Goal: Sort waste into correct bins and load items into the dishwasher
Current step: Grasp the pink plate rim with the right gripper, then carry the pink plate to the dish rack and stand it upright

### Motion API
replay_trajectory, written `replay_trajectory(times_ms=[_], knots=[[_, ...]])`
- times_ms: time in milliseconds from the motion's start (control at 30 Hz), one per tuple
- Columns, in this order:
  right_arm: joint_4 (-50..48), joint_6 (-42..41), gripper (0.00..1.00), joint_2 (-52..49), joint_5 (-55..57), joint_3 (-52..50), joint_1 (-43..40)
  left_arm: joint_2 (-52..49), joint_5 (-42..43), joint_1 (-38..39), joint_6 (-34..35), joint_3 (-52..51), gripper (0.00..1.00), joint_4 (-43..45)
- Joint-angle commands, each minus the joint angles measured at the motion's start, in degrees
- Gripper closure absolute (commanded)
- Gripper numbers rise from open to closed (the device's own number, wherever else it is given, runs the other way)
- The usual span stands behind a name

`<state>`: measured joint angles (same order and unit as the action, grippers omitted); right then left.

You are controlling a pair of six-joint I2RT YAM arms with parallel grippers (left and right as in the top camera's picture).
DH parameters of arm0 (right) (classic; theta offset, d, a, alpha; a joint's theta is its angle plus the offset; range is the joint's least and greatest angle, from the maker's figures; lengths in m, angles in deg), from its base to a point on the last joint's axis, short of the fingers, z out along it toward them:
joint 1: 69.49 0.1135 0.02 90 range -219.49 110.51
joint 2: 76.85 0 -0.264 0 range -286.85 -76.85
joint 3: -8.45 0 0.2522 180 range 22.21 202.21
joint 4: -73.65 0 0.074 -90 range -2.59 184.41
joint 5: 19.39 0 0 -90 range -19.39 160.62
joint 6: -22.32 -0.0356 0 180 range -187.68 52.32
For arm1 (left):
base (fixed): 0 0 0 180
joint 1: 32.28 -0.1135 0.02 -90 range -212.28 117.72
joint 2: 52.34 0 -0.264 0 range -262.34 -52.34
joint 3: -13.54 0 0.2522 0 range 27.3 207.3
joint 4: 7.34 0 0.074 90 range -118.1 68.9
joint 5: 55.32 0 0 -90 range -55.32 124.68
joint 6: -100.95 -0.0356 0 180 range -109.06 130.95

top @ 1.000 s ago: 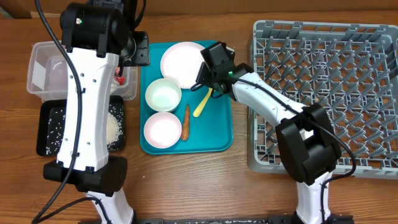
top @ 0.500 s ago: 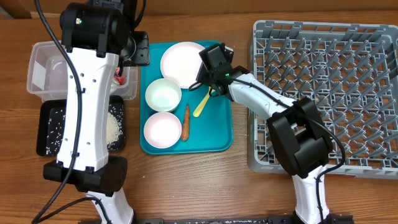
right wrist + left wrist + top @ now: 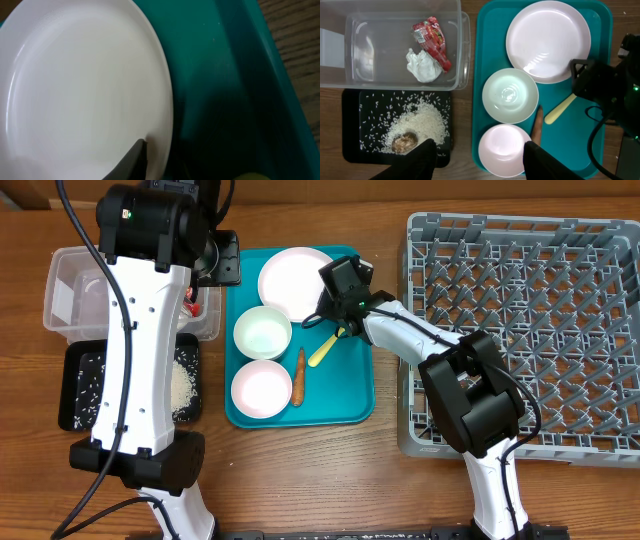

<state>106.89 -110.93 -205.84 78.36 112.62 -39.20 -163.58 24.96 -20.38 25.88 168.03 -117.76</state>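
Wooden worktop, far edge: right hand (image 3: 326, 314) has slid onto the plate (image 3: 288, 280) rim beside the spoon (image 3: 322, 352); clenched or not, unclear; loading dishes seems next.

On the teal tray (image 3: 350, 402) lay the pink plate (image 3: 288, 278), an upper bowl (image 3: 262, 333), a lower bowl (image 3: 261, 389), the carrot (image 3: 299, 376) and the yellow spoon (image 3: 322, 352), with the right gripper (image 3: 328, 314) over the plate's right edge, and the grey rack (image 3: 560, 300) just beside the tray.
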Motion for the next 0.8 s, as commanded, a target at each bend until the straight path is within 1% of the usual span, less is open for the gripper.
replay_trajectory(times_ms=[0,67,133,333,500,567,667,767], knots=[[0.4,0.1,0.84,-0.9,0.2,0.3,-0.4,0.7,-0.8,0.1,0.9,0.1,0.42,-0.1],[1.4,0.1,0.89,-0.9,0.2,0.6,-0.5,0.7,-0.8,0.1,1.0,0.1,0.42,-0.1],[3.0,0.1,0.93,-0.9,0.2,1.2,-0.9,0.7,-0.8,0.1,1.0,0.1,0.41,-0.1],[6.9,0.2,0.96,0.0,-0.1,3.2,-3.5,0.7,-0.8,0.1,0.9,0.1,0.41,-0.1],[6.7,5.9,0.96,2.6,-0.3,3.4,-5.7,0.7,-0.8,0.1,0.9,0.1,0.41,-0.1],[5.7,10.3,0.96,4.4,-1.8,3.8,-6.5,0.7,-0.8,0.1,0.9,0.1,0.4,-0.1],[6.8,17.9,0.96,6.8,-4.5,5.8,-6.9,0.7,-0.8,0.1,1.0,0.1,0.25,0.1],[10.7,22.4,0.96,9.5,-3.0,8.1,-6.9,0.7,-0.8,0.1,1.0,0.1,0.2,0.2]])
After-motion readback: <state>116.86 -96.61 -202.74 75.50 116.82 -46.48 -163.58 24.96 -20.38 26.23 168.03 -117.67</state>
